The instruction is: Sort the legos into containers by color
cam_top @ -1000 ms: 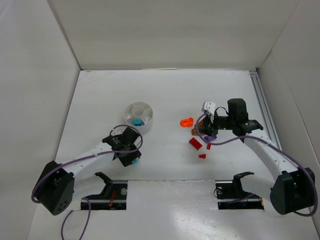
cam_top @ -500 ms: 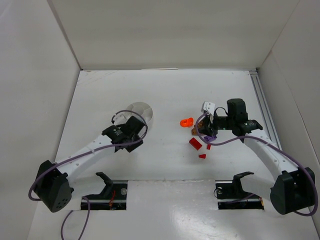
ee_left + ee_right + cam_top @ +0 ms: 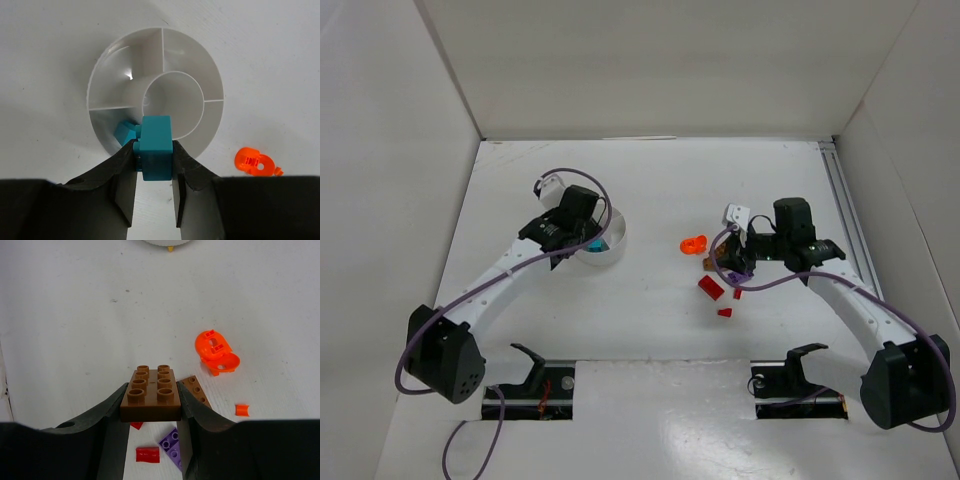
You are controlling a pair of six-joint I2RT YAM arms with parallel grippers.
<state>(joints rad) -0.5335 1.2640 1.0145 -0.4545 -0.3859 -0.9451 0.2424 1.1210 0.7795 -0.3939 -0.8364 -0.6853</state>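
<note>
Teal brick (image 3: pixel 156 145) pinched firm in left gripper (image 3: pixel 154 167), hanging over near rim of white divided dish (image 3: pixel 210 75). Second teal brick (image 3: pixel 125 133) lies in dish wedge nearest gripper, close beside held one in wrist view. Dish sits left of desk middle. Right gripper (image 3: pixel 151 407) clamped on brown eight-stud brick (image 3: pixel 151 392), studs up, raised off desk, right of desk middle. Loose on desk around it: orange ring piece (image 3: pixel 216 351), brown plate (image 3: pixel 196 390), purple plate (image 3: pixel 172 441), red bits (image 3: pixel 148 454).
</note>
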